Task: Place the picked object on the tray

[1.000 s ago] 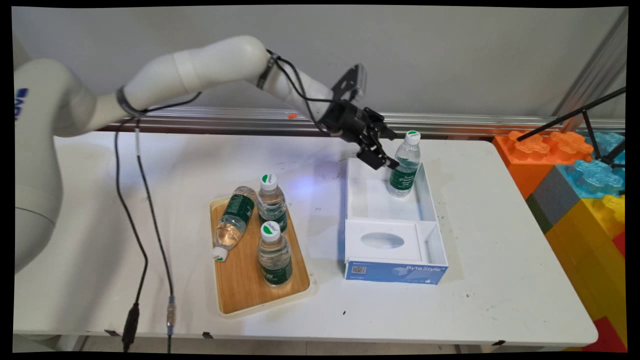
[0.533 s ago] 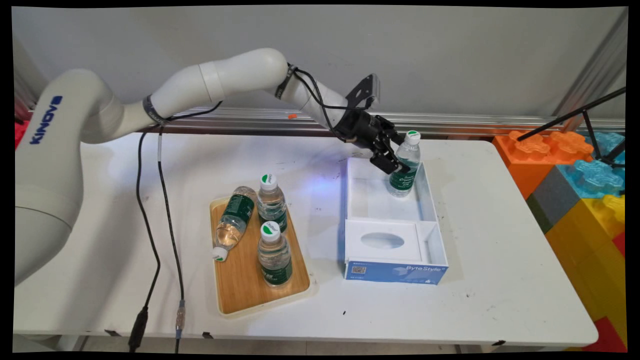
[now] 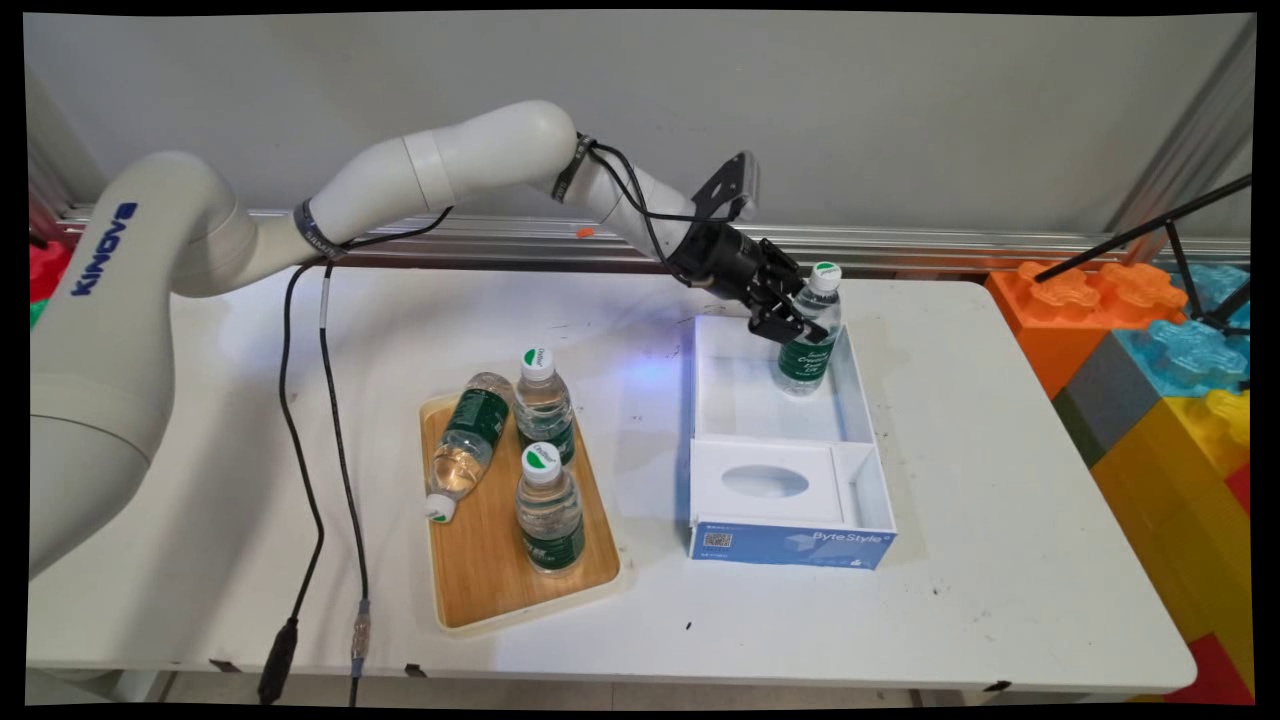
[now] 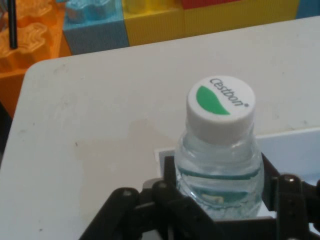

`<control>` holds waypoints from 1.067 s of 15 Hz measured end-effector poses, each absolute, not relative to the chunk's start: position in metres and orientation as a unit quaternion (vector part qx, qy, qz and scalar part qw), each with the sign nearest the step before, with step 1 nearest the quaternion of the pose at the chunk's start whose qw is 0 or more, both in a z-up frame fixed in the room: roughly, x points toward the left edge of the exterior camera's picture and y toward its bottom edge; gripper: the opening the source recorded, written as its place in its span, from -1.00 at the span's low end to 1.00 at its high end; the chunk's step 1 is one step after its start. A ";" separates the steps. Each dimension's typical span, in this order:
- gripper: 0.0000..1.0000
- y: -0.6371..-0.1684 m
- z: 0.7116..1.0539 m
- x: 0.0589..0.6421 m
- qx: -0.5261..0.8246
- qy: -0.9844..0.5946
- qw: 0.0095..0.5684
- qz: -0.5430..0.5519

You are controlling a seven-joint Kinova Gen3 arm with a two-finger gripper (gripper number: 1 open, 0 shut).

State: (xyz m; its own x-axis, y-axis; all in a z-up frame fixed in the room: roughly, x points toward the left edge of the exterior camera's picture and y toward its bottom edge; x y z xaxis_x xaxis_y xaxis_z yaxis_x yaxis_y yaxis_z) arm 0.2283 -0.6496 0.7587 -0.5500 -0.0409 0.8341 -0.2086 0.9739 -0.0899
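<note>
Near: tray [image 3: 480, 590] on counter [image 3: 1000, 600] carries three bottles, one lying flat. Middle: open box [image 3: 790, 545]. Far: fourth bottle [image 3: 808, 345] stands upright in box rear compartment; tool [image 3: 800, 322] pinching its shoulder below cap [image 4: 220, 100].

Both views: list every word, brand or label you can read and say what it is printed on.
"Cestbon": on the white cap of the bottle in the box, between the fingers of the gripper.
"Byte Style": on the blue front of the box.
"KINOVA": on the arm.
Green bottle labels, the tray bottles' caps and the box's QR sticker: too small to read.
</note>
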 end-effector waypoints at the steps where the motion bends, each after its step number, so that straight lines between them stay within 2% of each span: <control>1: -1.00 -0.648 0.761 0.229 0.069 -0.874 0.472 0.090; 5: -1.00 -0.639 0.790 0.239 0.074 -0.857 0.499 0.102; 8: -1.00 -0.620 0.826 0.254 0.089 -0.842 0.520 0.114; 12: -1.00 -0.573 0.877 0.281 0.118 -0.830 0.532 0.121; 16: -1.00 -0.520 0.910 0.309 0.144 -0.827 0.532 0.114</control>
State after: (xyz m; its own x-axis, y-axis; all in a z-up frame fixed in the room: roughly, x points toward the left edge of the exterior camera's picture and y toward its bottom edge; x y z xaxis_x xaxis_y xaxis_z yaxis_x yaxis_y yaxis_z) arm 0.3086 -0.5200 0.9101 -0.3933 -0.1172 0.9119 -0.3591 0.9327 -0.0350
